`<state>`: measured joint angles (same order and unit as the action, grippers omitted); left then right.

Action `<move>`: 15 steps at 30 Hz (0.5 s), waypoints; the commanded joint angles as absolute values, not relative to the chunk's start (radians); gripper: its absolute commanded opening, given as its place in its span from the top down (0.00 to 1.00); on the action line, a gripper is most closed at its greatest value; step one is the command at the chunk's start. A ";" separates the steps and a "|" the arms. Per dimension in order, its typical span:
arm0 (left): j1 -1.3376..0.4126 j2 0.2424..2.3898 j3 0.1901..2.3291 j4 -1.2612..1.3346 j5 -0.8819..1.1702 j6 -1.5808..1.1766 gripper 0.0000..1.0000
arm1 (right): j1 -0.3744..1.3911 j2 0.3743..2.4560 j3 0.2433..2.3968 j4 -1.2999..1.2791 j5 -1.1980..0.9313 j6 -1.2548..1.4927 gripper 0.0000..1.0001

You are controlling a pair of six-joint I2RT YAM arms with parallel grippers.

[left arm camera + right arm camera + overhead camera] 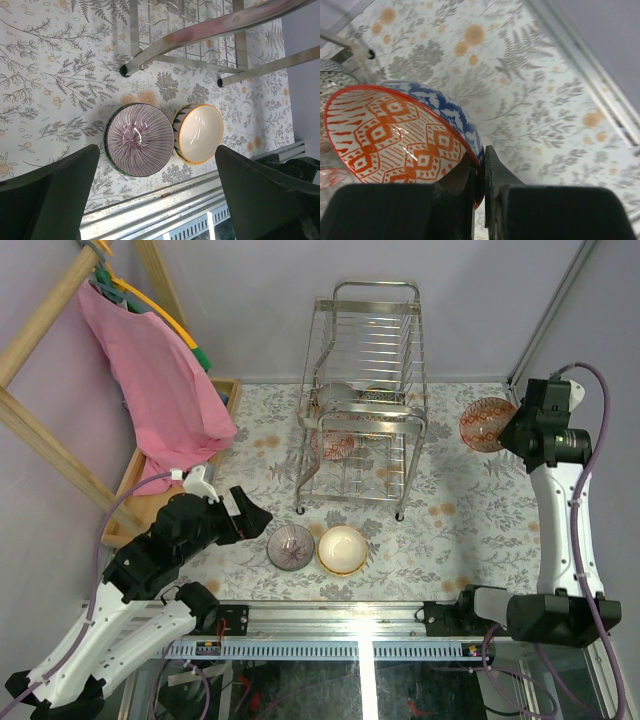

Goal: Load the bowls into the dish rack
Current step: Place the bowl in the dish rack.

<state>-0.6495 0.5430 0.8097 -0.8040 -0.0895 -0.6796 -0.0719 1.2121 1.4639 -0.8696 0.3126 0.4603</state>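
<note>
My right gripper is shut on the rim of a red-and-white patterned bowl with a blue outside, held tilted above the table at the far right, right of the chrome dish rack. Bowls sit in the rack's tiers: one red-patterned, others grey. A purple-striped bowl and a cream bowl stand side by side on the table in front of the rack; both show in the left wrist view. My left gripper is open and empty, just left of the purple bowl.
A wooden tray lies at the left under a pink cloth hanging from a wooden frame. The rack's legs stand just beyond the two loose bowls. A metal rail runs along the table's near edge.
</note>
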 commanded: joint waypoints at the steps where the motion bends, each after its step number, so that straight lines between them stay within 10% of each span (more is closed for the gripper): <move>1: -0.656 0.518 0.842 -0.833 -0.067 -0.666 0.00 | -0.145 1.255 1.423 -0.683 -0.023 0.543 1.00; 15: -0.654 0.482 0.839 -0.850 -0.057 -0.658 0.00 | -0.119 1.407 1.147 -0.180 -0.434 0.719 1.00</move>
<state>-0.6502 0.4965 0.8185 -0.8318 -0.0883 -0.6796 -0.1432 1.4052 1.1709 -0.4374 -0.2913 0.6666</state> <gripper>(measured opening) 0.996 0.053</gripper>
